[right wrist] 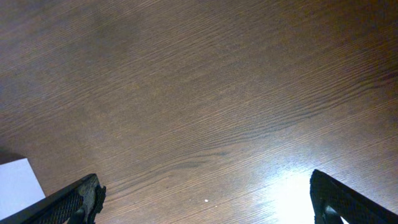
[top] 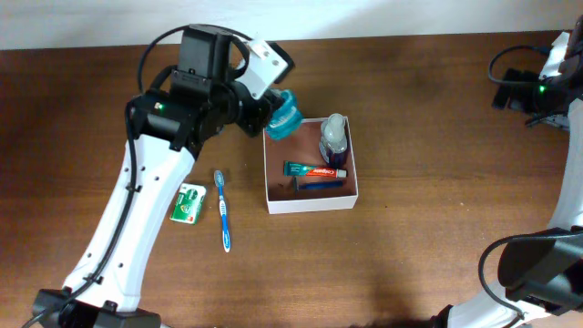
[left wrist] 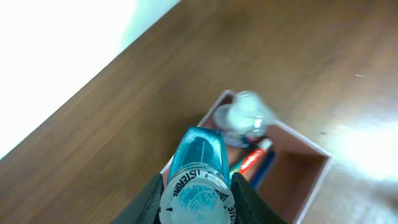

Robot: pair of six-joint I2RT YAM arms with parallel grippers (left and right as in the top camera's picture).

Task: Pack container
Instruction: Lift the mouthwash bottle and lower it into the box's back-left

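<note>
1. The container (top: 311, 203) sits mid-bench (top: 428, 228). A clear bottle (top: 334, 138) stands in its far right corner.
2. A toothpaste tube (top: 314, 169) and a dark blue item (top: 321, 183) lie side by side across the near half of its floor.
3. The floor's far left part is bare. A teal bottle (top: 284, 114), clamped in the left pincer (left wrist: 196, 196), hangs over that corner.
4. The left arm (top: 137, 210) slants across the bench's left side.
5. A toothbrush (top: 223, 211) and a green packet (top: 189, 202) lie left of the container, with a bare strip between toothbrush and wall.
6. To the right is wide bare wood, and the right pincer (right wrist: 205, 199) is spread wide above it.
</note>
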